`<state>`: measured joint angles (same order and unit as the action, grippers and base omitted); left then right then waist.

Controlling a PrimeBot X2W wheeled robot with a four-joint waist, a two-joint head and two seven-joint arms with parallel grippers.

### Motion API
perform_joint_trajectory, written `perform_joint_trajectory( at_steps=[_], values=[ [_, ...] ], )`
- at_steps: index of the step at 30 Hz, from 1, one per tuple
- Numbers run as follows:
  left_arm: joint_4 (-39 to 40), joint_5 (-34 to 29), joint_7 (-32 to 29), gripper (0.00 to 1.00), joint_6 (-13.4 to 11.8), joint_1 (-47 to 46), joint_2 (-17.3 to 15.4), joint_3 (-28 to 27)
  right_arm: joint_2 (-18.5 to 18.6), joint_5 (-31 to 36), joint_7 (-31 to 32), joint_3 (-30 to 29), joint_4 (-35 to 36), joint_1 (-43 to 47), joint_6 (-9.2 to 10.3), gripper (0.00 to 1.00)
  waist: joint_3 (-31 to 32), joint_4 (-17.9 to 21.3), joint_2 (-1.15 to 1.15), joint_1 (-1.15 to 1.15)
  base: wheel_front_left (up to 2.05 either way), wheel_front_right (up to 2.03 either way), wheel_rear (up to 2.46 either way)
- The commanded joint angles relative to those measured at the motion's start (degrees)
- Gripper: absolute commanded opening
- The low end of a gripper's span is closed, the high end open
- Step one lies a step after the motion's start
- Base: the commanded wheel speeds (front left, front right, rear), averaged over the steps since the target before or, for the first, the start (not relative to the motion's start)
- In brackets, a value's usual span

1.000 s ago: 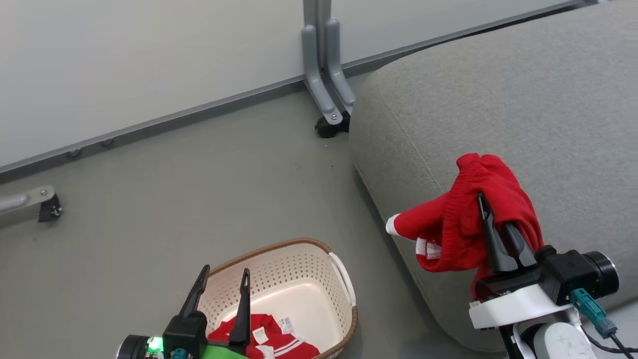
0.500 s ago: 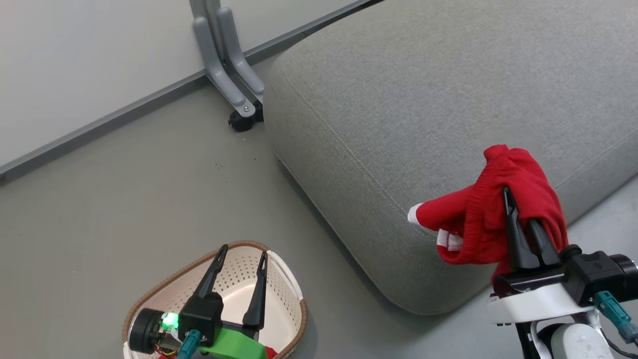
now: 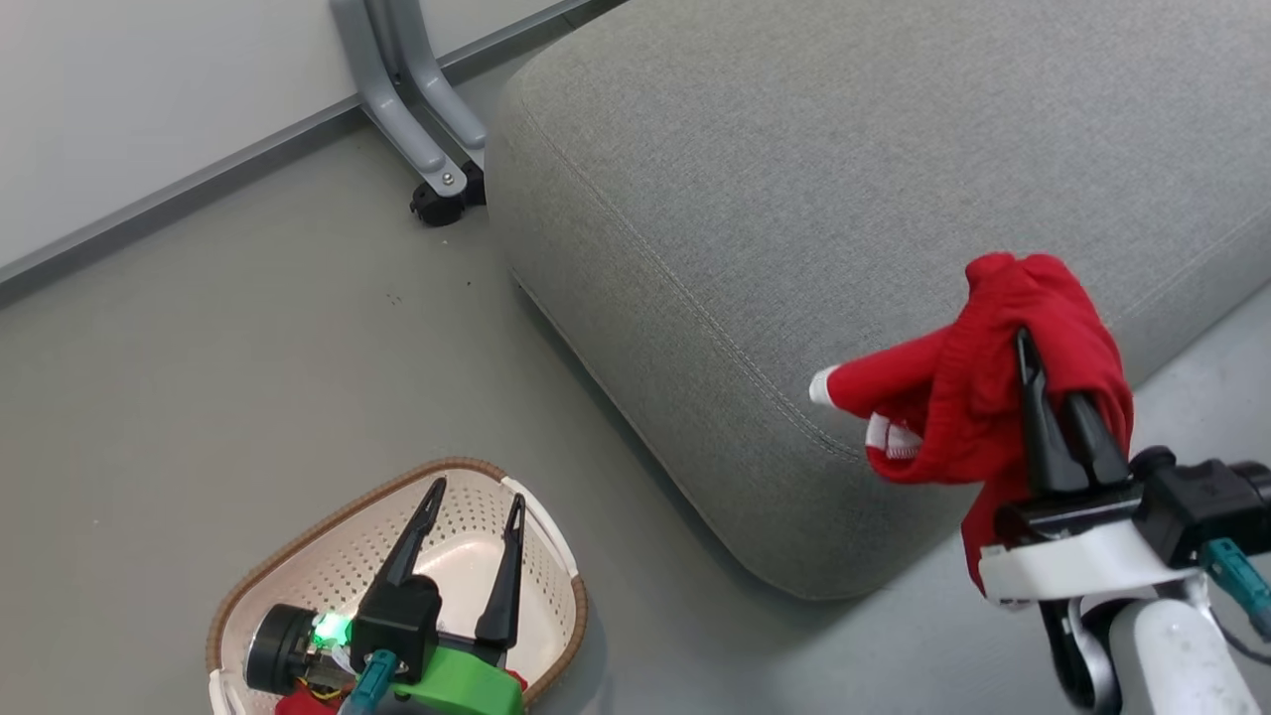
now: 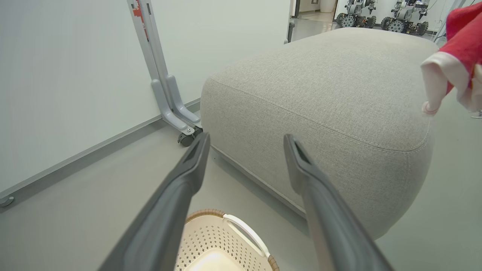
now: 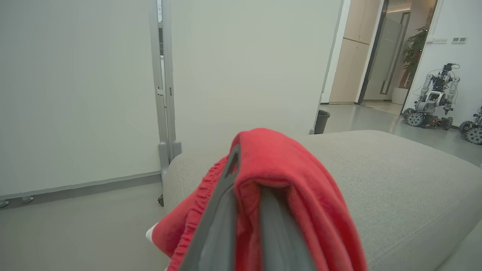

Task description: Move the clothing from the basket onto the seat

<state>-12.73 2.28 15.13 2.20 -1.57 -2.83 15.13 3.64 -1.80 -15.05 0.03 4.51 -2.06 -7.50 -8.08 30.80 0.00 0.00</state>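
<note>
Clothing [image 3: 953,397] draped over right gripper [image 3: 1048,372] clamped on it, at seat [image 3: 794,199] edge, left gripper [image 3: 477,492] spread wide over basket [image 3: 338,571]

A pale partition panel [image 3: 149,89] stands on a grey castered foot [image 3: 444,180], with wheeled robots [image 5: 433,99] parked beyond near a potted plant [image 5: 413,51].

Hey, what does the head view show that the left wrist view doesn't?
Head view's extra: the right gripper, fingers shut on the red garment. Left wrist view's extra: wheeled robots far behind the seat. Shared: the seat, the basket, the open left gripper, and the garment's white cuff.
</note>
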Motion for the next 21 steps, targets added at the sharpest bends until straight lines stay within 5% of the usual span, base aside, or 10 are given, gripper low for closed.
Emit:
perform_joint_trajectory(
  at_steps=[1, 15, 21],
  values=[
    [0.5, -0.9, 0.0, 1.0, -0.2, 0.6, -0.8, -0.4, 1.4, -1.1, -0.2, -0.4, -0.9, -2.8, 0.02, 0.0, -1.7, 0.0, 0.0, 0.0, 0.0, 0.0, 0.0],
    [4.2, -5.6, 0.0, 1.0, 2.3, -6.9, -6.7, 4.4, 18.4, -10.8, -0.2, -5.1, -15.3, -31.4, 0.02, 0.0, -15.9, -5.9, 0.0, 0.0, 0.0, 0.0, 0.0],
    [6.2, -6.1, 0.0, 1.0, 2.7, -10.1, -7.8, 6.5, 22.4, -14.6, -0.2, -7.4, -23.6, -43.7, 0.02, 0.0, -20.8, -7.7, 0.0, 0.0, 0.0, 0.0, 0.0]
  ],
)
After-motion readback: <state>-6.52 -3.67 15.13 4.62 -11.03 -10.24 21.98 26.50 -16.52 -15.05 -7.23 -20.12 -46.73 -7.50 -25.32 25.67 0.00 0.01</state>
